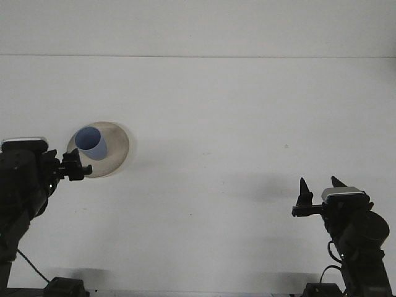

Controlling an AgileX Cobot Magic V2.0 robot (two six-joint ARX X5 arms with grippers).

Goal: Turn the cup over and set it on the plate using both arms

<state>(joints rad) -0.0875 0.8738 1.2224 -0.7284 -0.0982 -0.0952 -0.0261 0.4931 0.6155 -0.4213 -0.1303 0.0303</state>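
The broad white counter (235, 124) is nearly bare. On its left side lies a round, shallow beige plate (116, 154), and on the plate stands a small light-blue cup (91, 143), mouth up and leaning a little, touching nothing but the plate. From where I stand, the placing looks done, so this step is the pull-away. The left end effector (75, 167) hangs just beside the plate's near-left rim, clear of the cup; I cannot tell whether its fingers are parted or closed. The right end effector (318, 197) sits well apart at the lower right, its two dark fingers spread and empty. What remains, I'd judge, is drawing the left arm home without brushing the plate.
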